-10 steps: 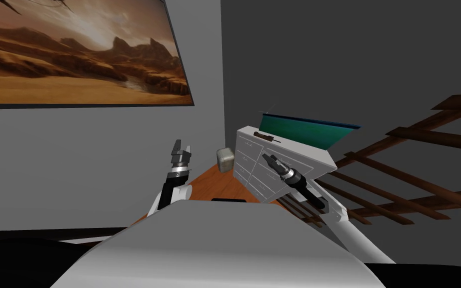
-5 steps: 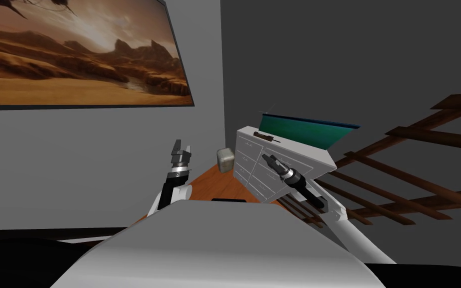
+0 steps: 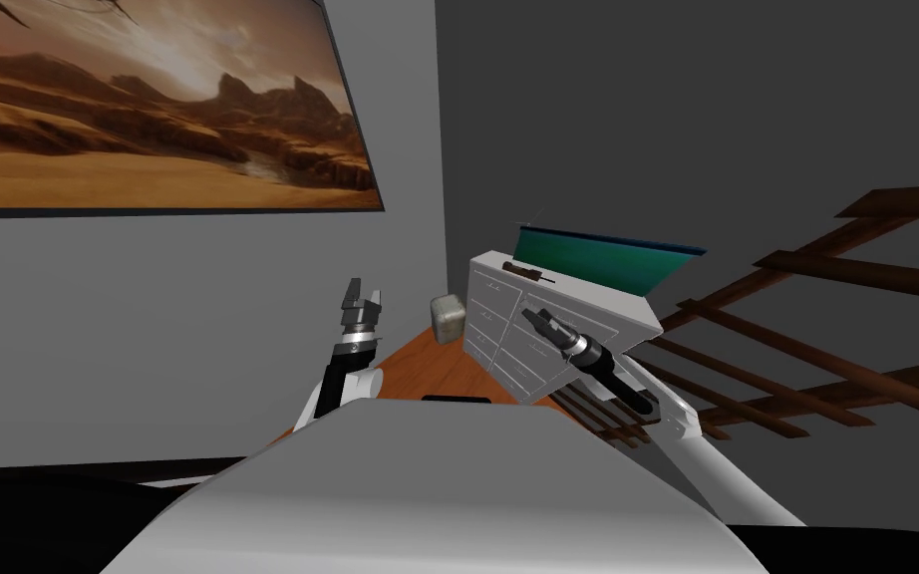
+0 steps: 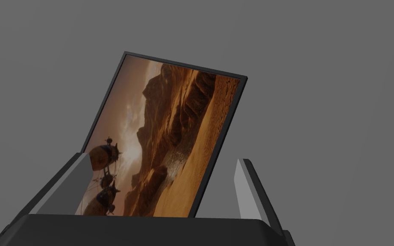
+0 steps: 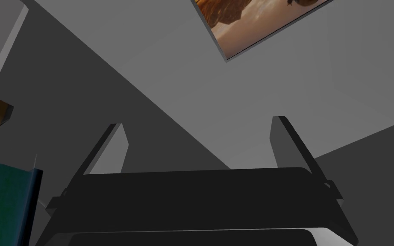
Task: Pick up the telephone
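Observation:
The telephone (image 3: 525,270) is a slim dark brown handset lying on top of a white chest of drawers (image 3: 507,334), near its far left corner. My right gripper (image 3: 532,318) hangs open in front of the drawer fronts, below and just short of the handset, with nothing between its fingers. In the right wrist view the right gripper (image 5: 198,128) points up at grey walls. My left gripper (image 3: 361,296) is raised to the left of the chest and open; the left gripper (image 4: 162,164) holds nothing.
A green panel (image 3: 597,261) stands along the back of the chest top, and its edge (image 5: 4,200) shows beside the right hand. A small grey cube (image 3: 449,317) sits on the brown floor (image 3: 428,369) left of the chest. Dark wooden rails (image 3: 806,369) run to the right.
My head view has swung a little, so the chest and rails sit slightly further left. Both grippers hold nearly the same place and stay open.

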Available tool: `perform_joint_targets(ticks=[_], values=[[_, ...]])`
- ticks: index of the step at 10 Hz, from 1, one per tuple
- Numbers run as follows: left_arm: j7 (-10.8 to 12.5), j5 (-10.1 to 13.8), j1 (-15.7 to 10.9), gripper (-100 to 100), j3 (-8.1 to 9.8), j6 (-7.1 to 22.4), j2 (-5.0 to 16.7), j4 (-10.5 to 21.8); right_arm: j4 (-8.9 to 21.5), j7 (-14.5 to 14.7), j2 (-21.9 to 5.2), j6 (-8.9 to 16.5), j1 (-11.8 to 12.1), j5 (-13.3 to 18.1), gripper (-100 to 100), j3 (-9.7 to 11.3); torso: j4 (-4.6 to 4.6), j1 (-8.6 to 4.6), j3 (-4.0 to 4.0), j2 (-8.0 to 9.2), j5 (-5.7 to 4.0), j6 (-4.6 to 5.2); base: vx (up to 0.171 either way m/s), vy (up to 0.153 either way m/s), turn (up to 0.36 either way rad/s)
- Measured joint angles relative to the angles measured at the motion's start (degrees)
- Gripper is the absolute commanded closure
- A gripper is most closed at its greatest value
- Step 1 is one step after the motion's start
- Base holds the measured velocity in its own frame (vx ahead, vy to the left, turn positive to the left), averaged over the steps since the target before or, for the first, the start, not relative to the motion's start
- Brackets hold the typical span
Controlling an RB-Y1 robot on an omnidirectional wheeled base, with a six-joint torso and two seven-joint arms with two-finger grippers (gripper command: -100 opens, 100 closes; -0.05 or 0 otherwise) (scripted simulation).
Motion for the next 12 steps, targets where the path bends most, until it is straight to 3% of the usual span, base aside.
perform_joint_targets(ticks=[4,12], values=[[0.0,0.0,0.0,0,0.0,0.0,0.0,0.0,0.67,-1.91,-5.82,-1.22,-0.04,3.05,-100,-1.62,0.0,0.05,-0.01,-0.03,0.0,-0.01,-0.011,-0.013,-0.039],[0.0,0.0,0.0,0,0.0,0.0,0.0,0.0,0.71,-1.99,-6.22,-1.34,-0.01,3.25,-100,-1.7,-0.01,0.09,-0.03,-0.05,0.01,-0.01,0.004,0.002,0.001]])
